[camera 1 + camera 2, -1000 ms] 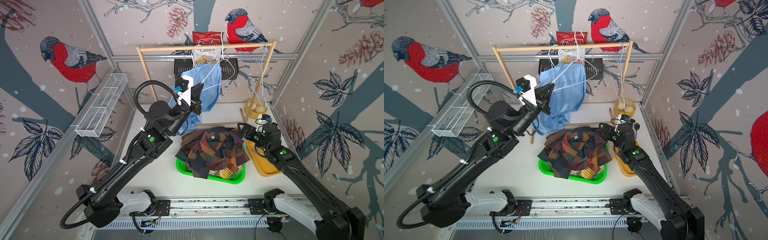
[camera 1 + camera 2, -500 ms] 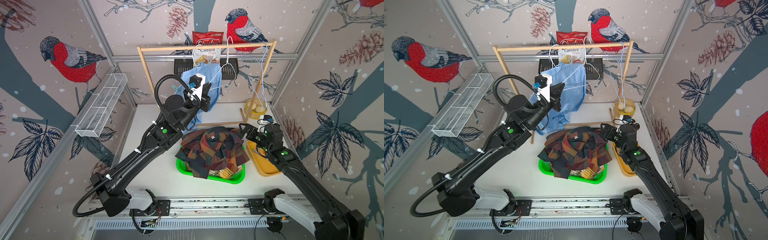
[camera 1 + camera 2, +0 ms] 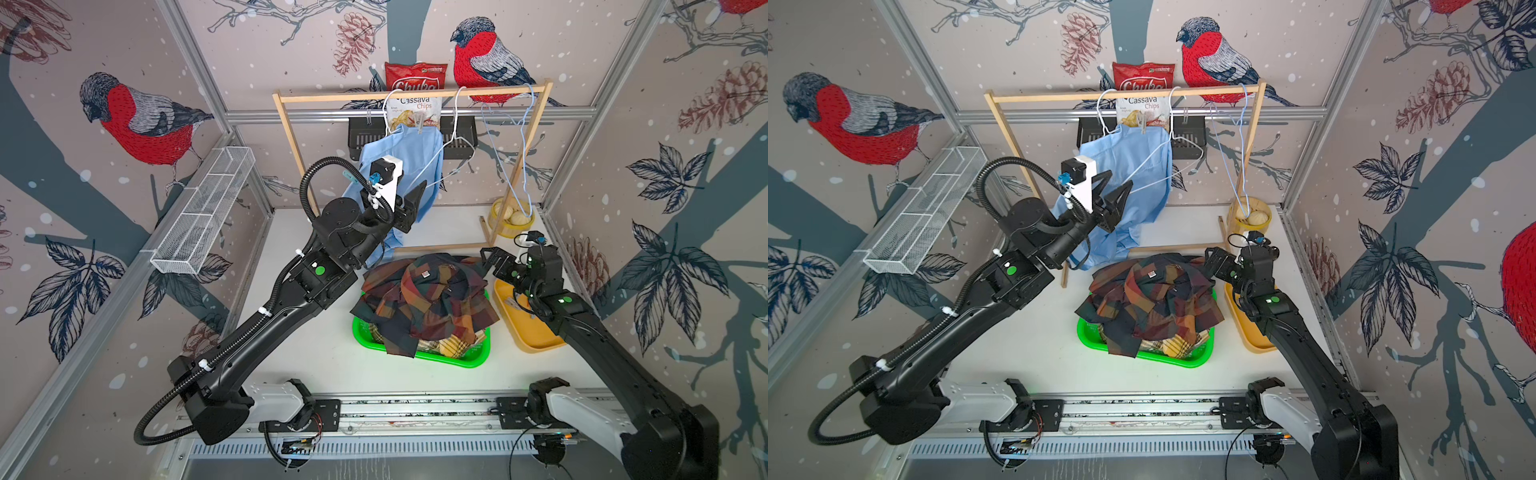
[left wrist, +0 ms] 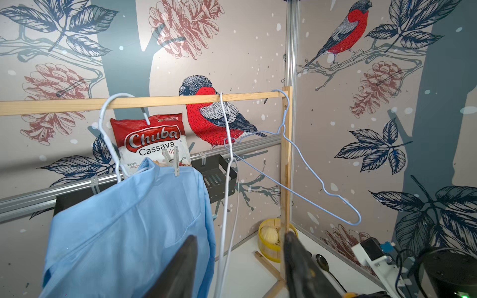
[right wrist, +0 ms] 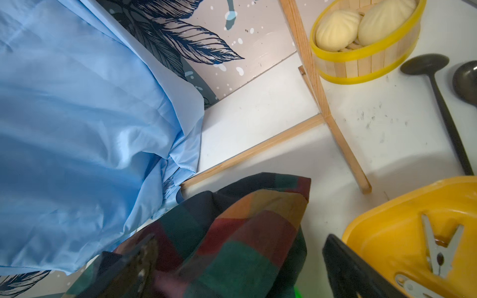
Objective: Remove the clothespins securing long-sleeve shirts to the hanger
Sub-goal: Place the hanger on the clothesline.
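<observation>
1. Clothespin one point(image 4: 176, 161), small and pale, pinches the top of the light blue shirt point(image 4: 129, 232) near the collar. It sits a little left of the middle in the left wrist view.
2. I see a second clothespin point(image 5: 438, 247) lying flat in the yellow tray point(image 5: 382, 232), at the lower right of the right wrist view.
3. The blue shirt hangs from a white hanger point(image 4: 102, 129) on the wooden rack point(image 3: 411, 94), in the upper middle of both top views.
4. The left gripper point(image 3: 1121, 179) is up by the shirt's lower right edge, and its two fingers are spread apart. In the left wrist view a thin white wire runs through the gap between them. I cannot tell if it touches them.
5. The right gripper point(image 3: 490, 259) is spread wide too, with nothing in it. It hangs just over the edge of the dark plaid shirt point(image 3: 428, 299), right of the middle in both top views.
6. That plaid shirt is piled in the green basket point(image 3: 419, 357). A yellow plaid shirt point(image 3: 451, 347) peeks out from under it near the basket's lower edge.
7. To the right of the blue shirt, a second white hanger point(image 4: 224, 129) and a light blue hanger point(image 4: 321, 184) hang on the same rack.
</observation>
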You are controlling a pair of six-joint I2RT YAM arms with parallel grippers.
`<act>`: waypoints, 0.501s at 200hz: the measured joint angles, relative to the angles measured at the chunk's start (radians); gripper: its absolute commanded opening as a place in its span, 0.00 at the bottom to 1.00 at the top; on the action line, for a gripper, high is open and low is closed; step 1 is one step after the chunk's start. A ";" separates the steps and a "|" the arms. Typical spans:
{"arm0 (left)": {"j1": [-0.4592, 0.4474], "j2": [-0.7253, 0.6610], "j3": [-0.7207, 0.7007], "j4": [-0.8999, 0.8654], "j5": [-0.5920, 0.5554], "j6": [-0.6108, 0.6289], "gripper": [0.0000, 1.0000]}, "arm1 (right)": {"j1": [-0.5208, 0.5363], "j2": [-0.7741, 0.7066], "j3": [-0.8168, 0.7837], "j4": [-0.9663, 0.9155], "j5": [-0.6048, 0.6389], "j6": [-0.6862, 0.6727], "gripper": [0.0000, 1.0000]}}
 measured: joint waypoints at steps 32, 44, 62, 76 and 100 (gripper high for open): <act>0.000 -0.025 0.000 -0.034 0.000 0.000 0.79 | -0.064 0.090 0.002 0.019 -0.057 0.025 1.00; 0.000 -0.046 -0.005 -0.053 -0.001 -0.002 0.80 | -0.082 0.138 0.005 0.031 -0.092 0.026 1.00; 0.000 -0.099 -0.036 -0.075 -0.003 -0.006 0.81 | -0.092 0.211 0.006 0.057 -0.141 0.030 1.00; 0.000 -0.158 -0.080 -0.098 -0.005 -0.010 0.83 | -0.091 0.270 0.006 0.084 -0.186 0.034 1.00; 0.000 -0.257 -0.178 -0.148 -0.013 -0.025 0.82 | -0.077 0.326 0.006 0.129 -0.226 0.049 1.00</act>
